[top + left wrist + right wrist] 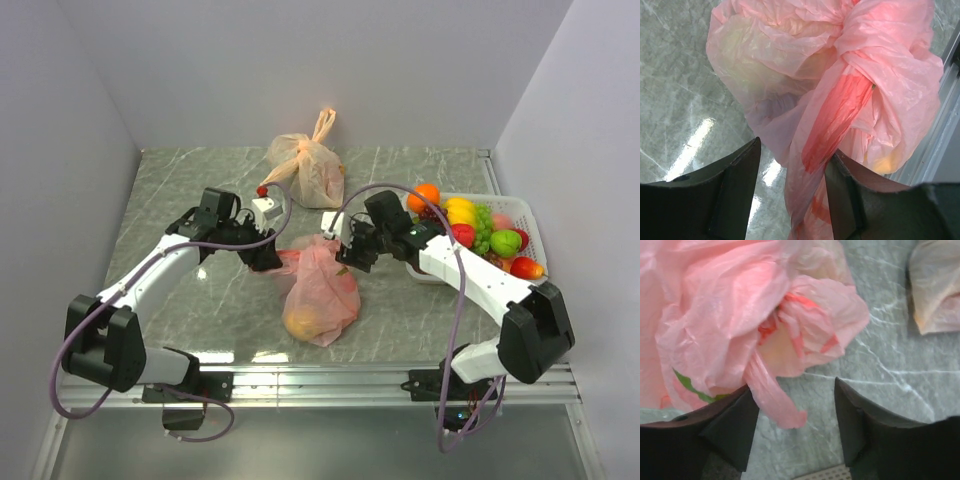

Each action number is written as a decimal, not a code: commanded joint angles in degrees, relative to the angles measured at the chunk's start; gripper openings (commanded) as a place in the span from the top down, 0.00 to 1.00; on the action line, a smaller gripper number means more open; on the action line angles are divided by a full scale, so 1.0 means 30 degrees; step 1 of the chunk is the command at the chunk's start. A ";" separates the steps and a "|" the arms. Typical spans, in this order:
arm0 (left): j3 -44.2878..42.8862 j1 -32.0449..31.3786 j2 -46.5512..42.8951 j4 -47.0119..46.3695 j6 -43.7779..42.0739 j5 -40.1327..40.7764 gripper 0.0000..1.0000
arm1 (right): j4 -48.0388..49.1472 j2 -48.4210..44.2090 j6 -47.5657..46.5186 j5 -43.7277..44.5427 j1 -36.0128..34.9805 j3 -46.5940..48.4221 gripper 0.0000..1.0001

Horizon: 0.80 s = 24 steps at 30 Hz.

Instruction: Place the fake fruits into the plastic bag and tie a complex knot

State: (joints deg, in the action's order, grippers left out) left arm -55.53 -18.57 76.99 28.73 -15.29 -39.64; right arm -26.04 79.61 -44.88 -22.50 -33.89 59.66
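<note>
Looking at the plastic bag (320,290) first: sits about mid-counter, slumped toward the near edge, right between the two arms. Thin, crinkly, see-through pink-red film, so probably handles soft and floppy with zero stiffness, and likely slippery where bunched. Holds a few fake fruits (303,322), showing as yellowish lumps through the skin. Looks light overall, though probably bottom-heavy enough to stay put under a pull at the top. Best not to grab the belly, would only stretch or tear. Better to pinch the twisted handle strands up by the knot (855,55), roped up thicker and darker red there.

About that knot: already twisted and wrapped, looks loose-ish from the wrist views. Can't tell how many passes.

Left gripper (795,150): jaws spread wide, one reddish handle strand hanging between them, brushing one finger but not squeezed. Right gripper (795,387): also spread apart, a short pink tail drooping just beside one finger, nothing clamped.

Further out: a paler orange bag (310,170), already tied, near the middle of the far edge, plus a white slotted basket (535,235) by the right edge, piled with more glossy fruit. Grey marble-look counter (180,180) underneath, smooth and shiny, so expect some sliding under a sideways tug.
</note>
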 commanded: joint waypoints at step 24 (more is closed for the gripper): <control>-0.0972 0.4543 -0.3192 0.6532 -0.5360 0.6387 1.00 | -0.2891 -0.4358 -0.1180 0.5244 0.2564 -0.3561 1.00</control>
State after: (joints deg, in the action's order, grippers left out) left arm -55.99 -10.81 69.47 40.23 -24.86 -31.27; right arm -25.89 69.71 -46.37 -18.65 -31.81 52.90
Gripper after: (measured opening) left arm 0.014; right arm 0.010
